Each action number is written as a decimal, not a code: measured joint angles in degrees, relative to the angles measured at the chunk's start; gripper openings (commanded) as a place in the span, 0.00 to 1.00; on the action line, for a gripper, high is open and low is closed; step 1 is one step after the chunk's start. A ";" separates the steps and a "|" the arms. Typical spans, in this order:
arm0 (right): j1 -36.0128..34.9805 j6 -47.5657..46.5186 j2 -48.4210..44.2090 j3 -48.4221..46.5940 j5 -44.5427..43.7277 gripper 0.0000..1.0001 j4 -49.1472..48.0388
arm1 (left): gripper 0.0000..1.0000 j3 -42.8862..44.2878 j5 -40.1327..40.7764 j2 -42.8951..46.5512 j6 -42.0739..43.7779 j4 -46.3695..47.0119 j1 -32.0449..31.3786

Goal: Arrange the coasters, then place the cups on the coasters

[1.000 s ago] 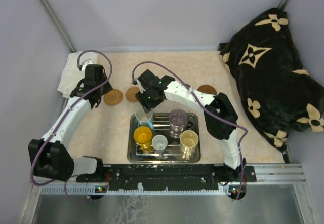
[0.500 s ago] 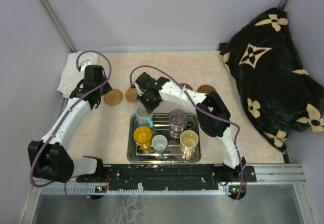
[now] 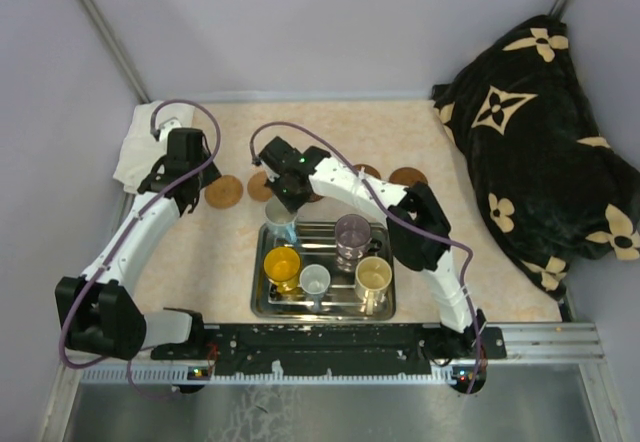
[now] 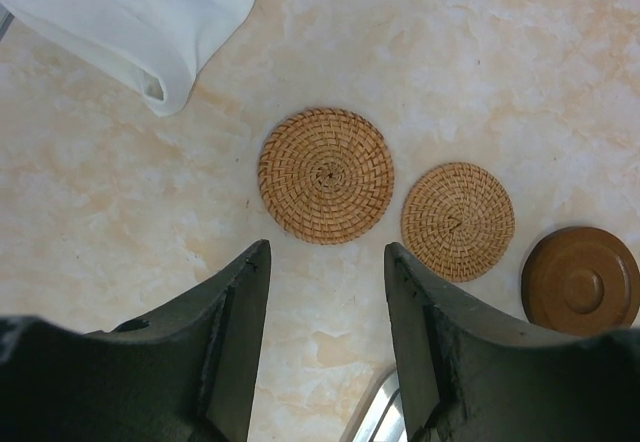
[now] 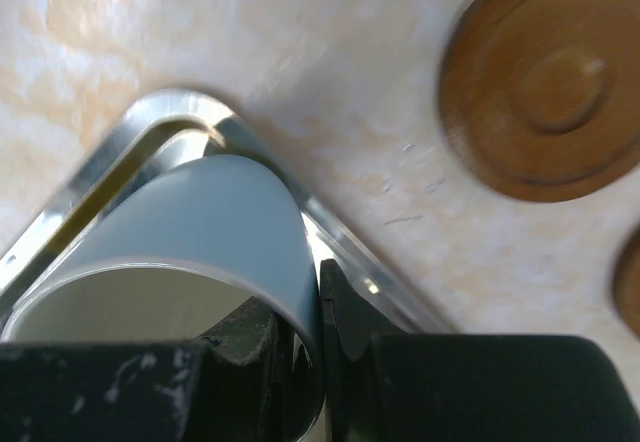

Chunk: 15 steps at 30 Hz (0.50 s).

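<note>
From the overhead camera, saw a steel tray point(image 3: 392, 307) near the arm bases, holding all five cups: yellow cup point(image 3: 282, 265), small grey-white cup point(image 3: 315, 280), cream cup point(image 3: 373, 277), purplish-grey cup point(image 3: 352, 234) and, at the far-left corner, light blue cup point(image 3: 278, 224). Found the right gripper point(image 3: 283, 205) directly over that last one, covering part of its rim. Made out five coasters on the table point(image 3: 330, 127) beyond the tray: left woven coaster point(image 3: 224, 191) in plain sight, right woven coaster point(image 3: 261, 186) partly under the right arm, smooth coaster mostly hidden by that arm, half-hidden coaster point(image 3: 365, 171) behind the same arm, far-right coaster point(image 3: 408, 176) clear. Noted a white cloth point(image 3: 135, 147) at the far left and a black flowered blanket point(image 3: 540, 112) along the right side.

Through the left wrist camera, found the left gripper point(image 4: 325, 297) spread open, nothing between its fingers, hovering over bare table point(image 4: 520, 62). Ahead of the fingertips, saw the left woven coaster point(image 4: 326, 175) lying flat, the right woven coaster point(image 4: 458, 221) just beside it without touching, then a smooth coaster point(image 4: 581, 281). Saw the white cloth point(image 4: 130, 22) top left, apart from them.

Through the right wrist camera, caught the right gripper point(image 5: 312, 317) clamped on the wall of the light blue cup point(image 5: 190, 227), one finger inside the rim, the other outside. Placed the cup within the tray's corner point(image 5: 170, 112); resting or lifted, could not tell. Saw the smooth coaster point(image 5: 545, 92), blurred, on the table near that corner.
</note>
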State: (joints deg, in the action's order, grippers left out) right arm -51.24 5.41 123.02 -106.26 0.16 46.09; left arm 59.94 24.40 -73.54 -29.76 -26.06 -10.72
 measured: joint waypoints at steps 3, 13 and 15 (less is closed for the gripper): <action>-0.28 -0.28 2.49 -9.62 -4.79 0.00 3.30 | 0.53 -0.02 0.00 -0.04 0.00 0.15 0.00; 2.45 -0.09 11.56 -39.26 -9.84 0.00 3.50 | 0.46 -0.04 1.90 0.57 -0.22 0.11 0.17; 3.17 0.48 13.31 -42.18 -9.60 0.00 4.31 | 0.46 -0.04 2.82 0.92 -0.35 -0.24 0.22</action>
State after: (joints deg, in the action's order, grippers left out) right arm -48.07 5.89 136.33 -148.44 -9.43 50.39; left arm 59.90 27.22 -72.62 -30.11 -26.30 -10.50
